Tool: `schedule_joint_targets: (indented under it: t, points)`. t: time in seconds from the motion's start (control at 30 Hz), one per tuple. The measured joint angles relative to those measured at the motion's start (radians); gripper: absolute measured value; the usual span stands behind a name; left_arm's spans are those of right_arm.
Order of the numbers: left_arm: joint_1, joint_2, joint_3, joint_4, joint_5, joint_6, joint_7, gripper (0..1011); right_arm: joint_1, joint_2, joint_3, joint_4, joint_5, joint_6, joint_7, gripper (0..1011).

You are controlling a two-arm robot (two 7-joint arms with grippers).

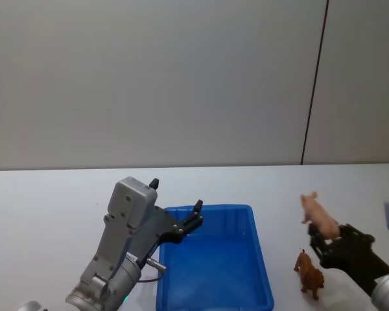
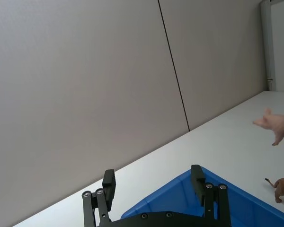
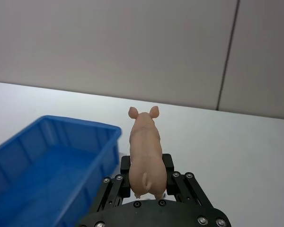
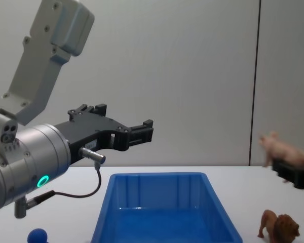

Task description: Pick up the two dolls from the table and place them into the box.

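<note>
Presently the pale pink pig [image 1: 319,217] is clamped at its hindquarters by the jaws of the right gripper [image 3: 146,164] and held in the air, right of the blue box [image 1: 233,208]. It should be carried leftward over the right rim, lowered toward the box's floor, and only then released. The brown lion [image 1: 309,272], standing on the surface [image 1: 52,207] beside the box, should be cleared from above. The left gripper [image 2: 152,180] hovers over the box's far left corner, jaws spread and empty.

Pale pink pig [image 1: 318,217]; brown lion [image 1: 309,272]; blue box [image 1: 214,209].
</note>
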Motion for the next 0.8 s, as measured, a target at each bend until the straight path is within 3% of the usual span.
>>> schedule_joint_targets:
  t: [0.37,0.6,0.8]
  points:
    - [0.000,0.000,0.000,0.000,0.000,0.000,0.000,1001,0.052,-0.048,-0.040,0.018,-0.011,0.027,0.116,376]
    - [0.000,0.000,0.000,0.000,0.000,0.000,0.000,1002,0.094,-0.093,-0.079,0.066,-0.026,0.051,0.189,376]
    - [0.000,0.000,0.000,0.000,0.000,0.000,0.000,1001,0.116,-0.116,-0.097,0.097,-0.034,0.061,0.218,511]
